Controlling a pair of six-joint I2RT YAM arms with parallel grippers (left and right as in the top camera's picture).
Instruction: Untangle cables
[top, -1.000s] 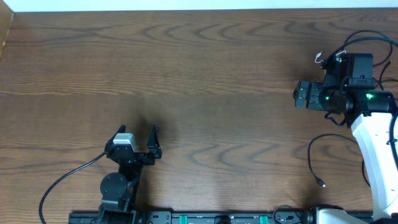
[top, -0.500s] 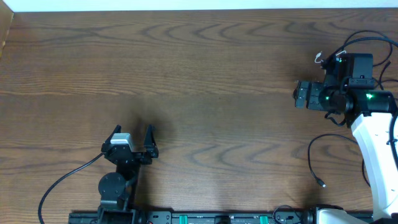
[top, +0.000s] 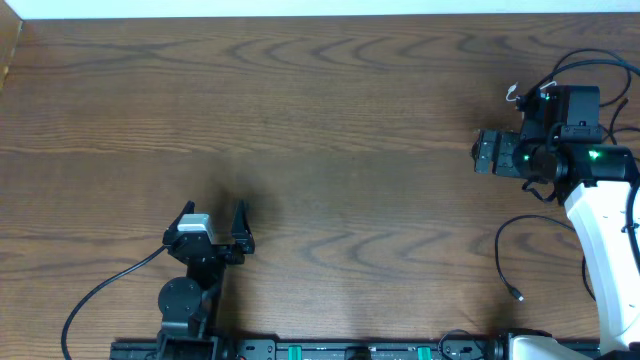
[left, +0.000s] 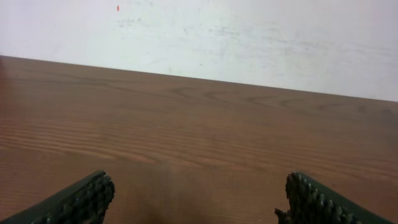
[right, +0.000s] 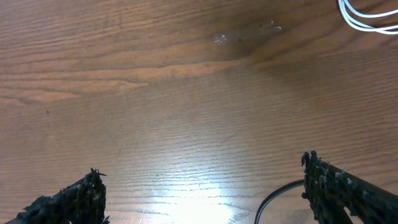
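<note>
A thin black cable (top: 500, 252) curves on the table at the right and ends in a small plug (top: 517, 295). A bit of white cable (top: 513, 95) shows beside the right arm. More black cable (top: 590, 58) loops at the far right behind the arm. In the right wrist view, white cable (right: 364, 18) lies at the top right and a black cable (right: 273, 198) curves in next to the right finger. My right gripper (top: 484, 152) (right: 205, 199) is open and empty over bare wood. My left gripper (top: 213, 225) (left: 199, 199) is open and empty, far from the cables.
The wooden table (top: 330, 120) spans the view, with a white wall (left: 217, 37) beyond its far edge. The left arm's own thick black wire (top: 100, 290) trails at the front left. The arm mounts rail (top: 330, 350) runs along the front edge.
My left gripper has barely moved. The right arm and the cables have not moved.
</note>
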